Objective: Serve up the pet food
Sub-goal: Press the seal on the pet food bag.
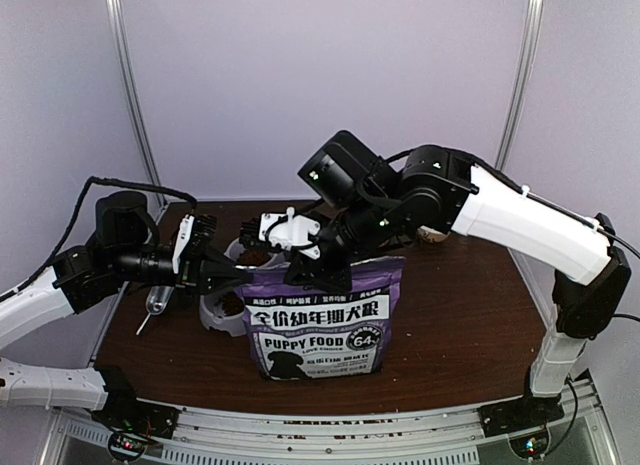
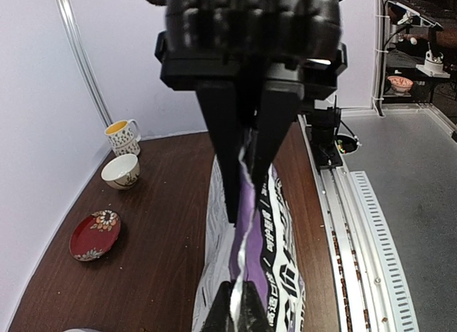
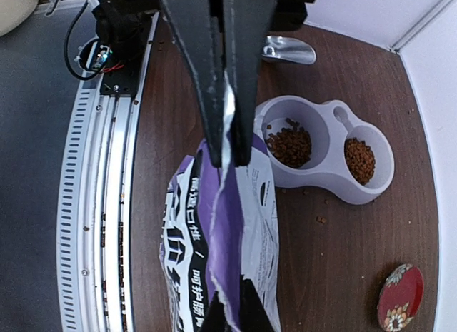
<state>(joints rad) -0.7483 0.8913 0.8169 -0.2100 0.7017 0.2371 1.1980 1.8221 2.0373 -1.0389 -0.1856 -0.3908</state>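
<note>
The pet food (image 3: 289, 145) lay as reddish-brown kibble in both wells of a white double bowl (image 3: 330, 183). The bowl sat on the table (image 1: 450, 335) toward its left side, just behind the purple puppy-food bag (image 1: 315, 325). The smaller well looked fairly full, while the larger one held a heap that left part of its floor bare. A few loose pellets (image 3: 321, 219) lay on the wood just beside the bowl. The bag stood upright near the middle of the near edge with its top edges pressed together. The left gripper (image 2: 245, 196) was pinched tight on the left end of the bag's top edge. The right gripper (image 3: 228, 158) was clamped on the same edge further along, with the foil caught between its fingers. A metal scoop (image 3: 289, 50) lay on the table beside the bowl, toward the left edge, with nothing holding it. A red plate (image 3: 398, 298) and two cups (image 2: 121, 152) stood by the far edge, well apart from the bowl, and no food showed in them. Judged from this, the serving itself appeared largely done, since kibble was in the dish and none was falling from the bag. What seemed left was either to top up the larger well or to finish with the bag, by letting it go. Which of these was intended could not be told.
</note>
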